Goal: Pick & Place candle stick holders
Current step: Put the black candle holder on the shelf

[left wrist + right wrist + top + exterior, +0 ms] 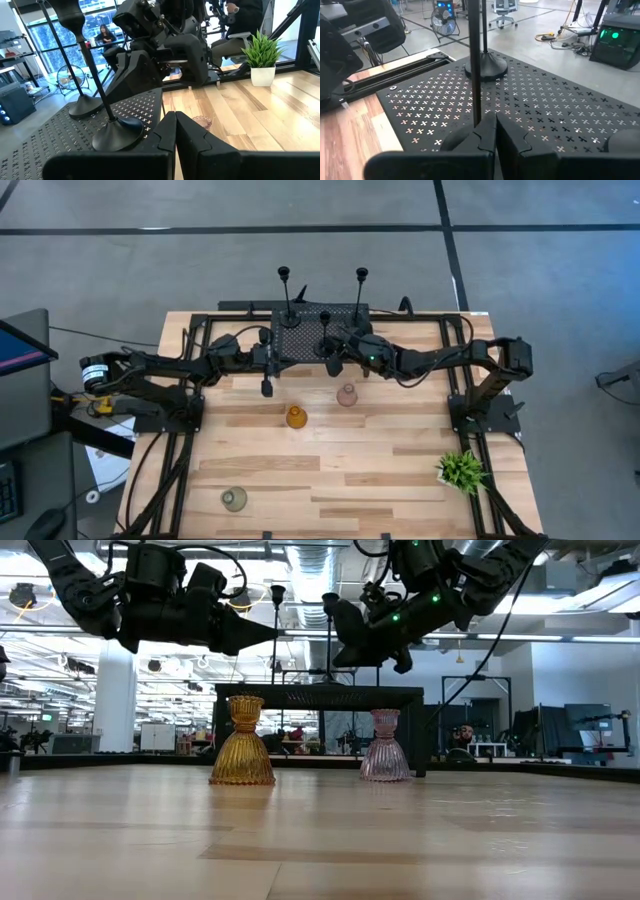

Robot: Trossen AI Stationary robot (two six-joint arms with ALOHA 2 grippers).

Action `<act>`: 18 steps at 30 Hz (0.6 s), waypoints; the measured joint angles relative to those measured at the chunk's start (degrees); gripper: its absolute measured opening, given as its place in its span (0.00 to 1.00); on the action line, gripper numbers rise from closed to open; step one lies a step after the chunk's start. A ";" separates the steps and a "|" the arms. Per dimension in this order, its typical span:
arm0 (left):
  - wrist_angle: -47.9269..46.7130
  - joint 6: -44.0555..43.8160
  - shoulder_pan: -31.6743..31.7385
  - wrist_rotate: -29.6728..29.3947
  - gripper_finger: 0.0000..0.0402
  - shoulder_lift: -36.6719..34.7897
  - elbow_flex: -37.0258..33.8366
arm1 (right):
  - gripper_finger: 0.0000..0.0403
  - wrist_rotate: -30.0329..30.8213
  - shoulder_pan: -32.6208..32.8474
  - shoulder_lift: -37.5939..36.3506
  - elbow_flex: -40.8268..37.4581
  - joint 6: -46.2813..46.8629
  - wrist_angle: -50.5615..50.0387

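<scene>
Black slim holders stood on the perforated rack at the counter's twelve o'clock. From above we saw a grey-green holder at seven o'clock, missing in the low view, where amber and pink ones sat mid-counter. Both the left gripper and right gripper had jaws shut, holding nothing.

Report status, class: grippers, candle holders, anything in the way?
Both grippers shut, left and right, empty, by the rack. Three black holders on it. Amber, pink, grey-green on table. Nothing blocking.
</scene>
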 joint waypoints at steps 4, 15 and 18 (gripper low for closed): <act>0.00 0.00 0.00 0.00 0.01 0.02 -0.02 | 0.00 -0.66 0.00 0.00 0.00 0.14 0.28; 0.00 -0.01 0.00 0.00 0.01 0.00 -0.02 | 0.00 -4.27 -1.07 0.00 0.00 0.21 0.61; 0.02 -0.02 -0.02 -0.02 0.01 0.00 -0.02 | 0.00 -2.92 -1.07 0.00 0.00 1.45 -0.21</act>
